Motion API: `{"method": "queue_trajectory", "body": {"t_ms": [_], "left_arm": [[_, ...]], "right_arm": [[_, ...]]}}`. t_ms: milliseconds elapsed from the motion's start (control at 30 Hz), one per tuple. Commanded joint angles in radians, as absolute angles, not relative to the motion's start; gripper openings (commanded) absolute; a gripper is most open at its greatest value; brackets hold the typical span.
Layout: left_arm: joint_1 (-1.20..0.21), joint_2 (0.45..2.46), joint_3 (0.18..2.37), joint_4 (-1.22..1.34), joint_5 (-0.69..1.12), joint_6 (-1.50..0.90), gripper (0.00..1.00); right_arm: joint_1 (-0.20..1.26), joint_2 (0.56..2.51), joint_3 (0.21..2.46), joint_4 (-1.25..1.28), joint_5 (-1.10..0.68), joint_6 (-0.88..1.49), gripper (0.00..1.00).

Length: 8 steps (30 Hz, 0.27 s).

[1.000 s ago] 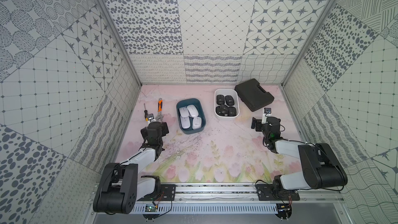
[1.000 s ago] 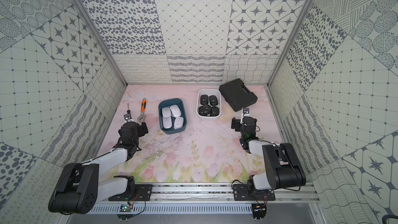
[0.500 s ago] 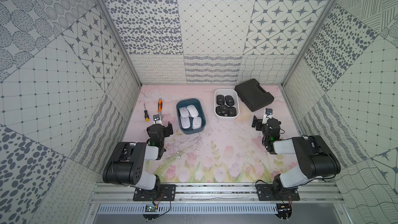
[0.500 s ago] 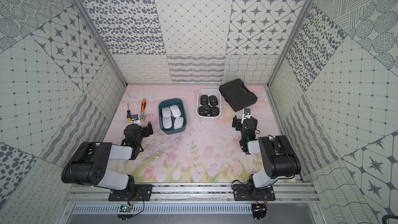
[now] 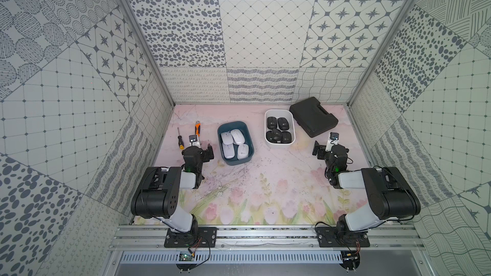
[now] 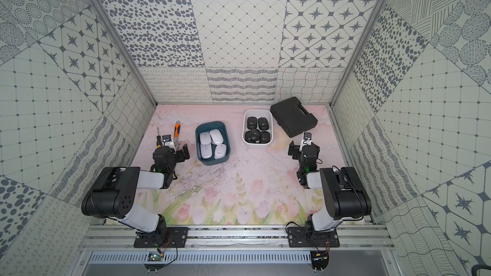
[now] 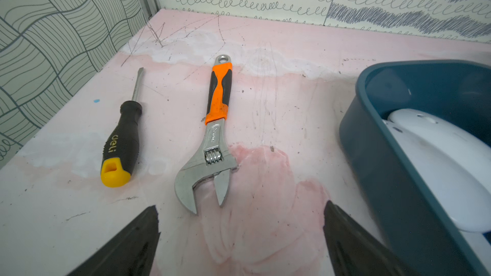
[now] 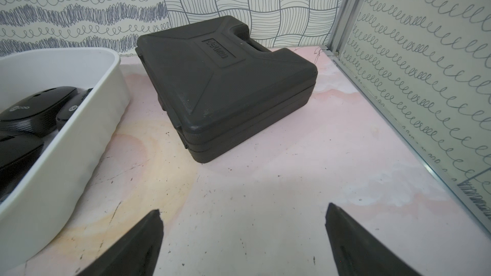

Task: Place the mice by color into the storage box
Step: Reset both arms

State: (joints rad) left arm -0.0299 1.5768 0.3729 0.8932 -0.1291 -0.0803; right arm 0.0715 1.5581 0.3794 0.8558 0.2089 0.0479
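Your left fingers [image 7: 127, 245] stand wide apart with nothing between them, over the tabletop [image 5: 265, 181] just short of the adjustable wrench [image 7: 212, 152]. The screwdriver [image 7: 122, 139] lies beside the wrench, and the blue bin [image 5: 236, 162] is close on the other side. Four white mice [image 5: 237, 136] lie packed together in that bin. Your right fingers [image 8: 132, 248] are spread just as wide and empty, facing the black tool case [image 8: 225, 83], with the white bin [image 5: 279, 145] just beside them. Five black mice [image 5: 283, 123] sit in the white bin, one lying askew in the middle. Every mouse you can see is in a bin.
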Motion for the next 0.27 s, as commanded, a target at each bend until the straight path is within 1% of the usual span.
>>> {"method": "queue_trajectory", "body": {"t_ms": [0, 233], "left_arm": [[-0.026, 1.576, 0.382, 0.916, -0.105, -0.091, 0.99], [-0.025, 1.578, 0.38, 0.922, -0.106, -0.088, 0.99]], "right_arm": [[0.071, 1.551, 0.388, 0.878, 0.231, 0.066, 0.99], [0.071, 1.551, 0.388, 0.877, 0.233, 0.069, 0.99]]}}
